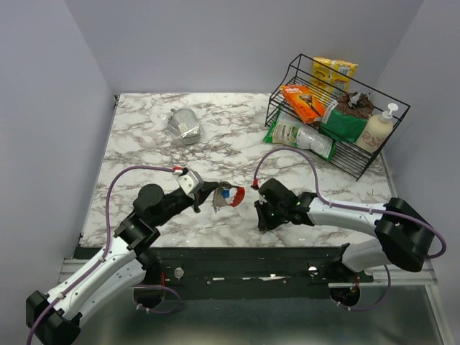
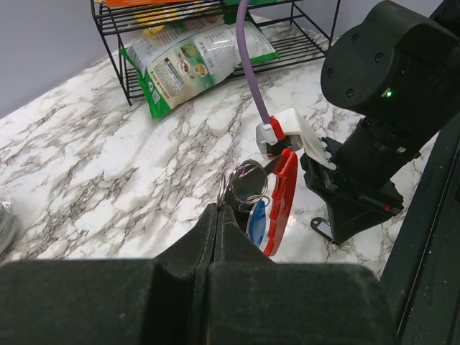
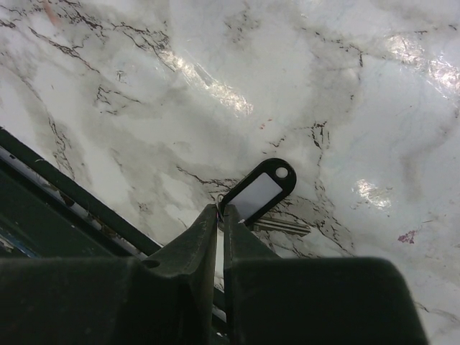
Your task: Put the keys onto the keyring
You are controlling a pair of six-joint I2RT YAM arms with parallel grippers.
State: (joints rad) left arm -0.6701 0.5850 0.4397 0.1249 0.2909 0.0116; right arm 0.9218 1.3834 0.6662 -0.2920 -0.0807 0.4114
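Observation:
My left gripper is shut on the silver ring of the keyring and holds it above the marble. Its long red tag and small blue tag hang beside the ring. From above, the keyring sits between the two grippers. My right gripper is down at the table near the front edge, jaws pinched on the small wire loop of a key, a black tag with a light centre lying on a metal blade. Only this one key shows. The right gripper is just right of the keyring.
A black wire basket with snack packs and a soap bottle stands at the back right, with a green bag lying against it. A crumpled silver pouch lies at the back centre-left. The table's dark front rail is right by the right gripper.

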